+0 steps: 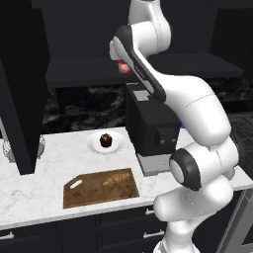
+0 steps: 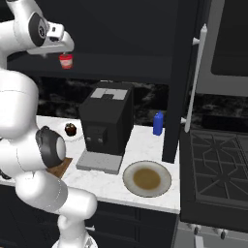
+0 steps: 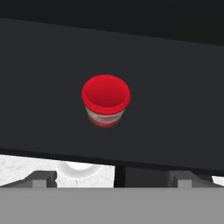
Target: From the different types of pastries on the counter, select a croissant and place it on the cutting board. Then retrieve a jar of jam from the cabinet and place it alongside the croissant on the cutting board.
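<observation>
Tool [image 2: 62, 50] raised at cabinet height, over the jar [image 3: 105, 101]. Jaws stand apart, nothing between them; in the hand view both fingertips [image 3: 43, 179] sit wide at the bottom edge, clear of the jar.

Jar upright on the dark cabinet shelf [image 3: 175, 109], red lid up, pale band around the middle. From the right base view it sits just under the hand, not touching it. From the left base view it is mostly visible just below the hand.

Croissant [image 1: 116, 178] lies on the board [image 1: 84, 195], toward its right end. Board flat on the table [image 1: 29, 190], near the front edge, slot hole at its left corner.

Cupcake [image 1: 105, 141] on a white plate [image 1: 94, 147], behind the board, just left of the coffee machine [image 1: 150, 131].

Coffee machine stands on the table under the shelf. In the right base view, a round plate [image 2: 147, 178] with a brown centre lies in front of and to the right of it; a blue bottle [image 2: 158, 124] stands behind that, near the wall. Stove [image 2: 218, 167] at far right.
</observation>
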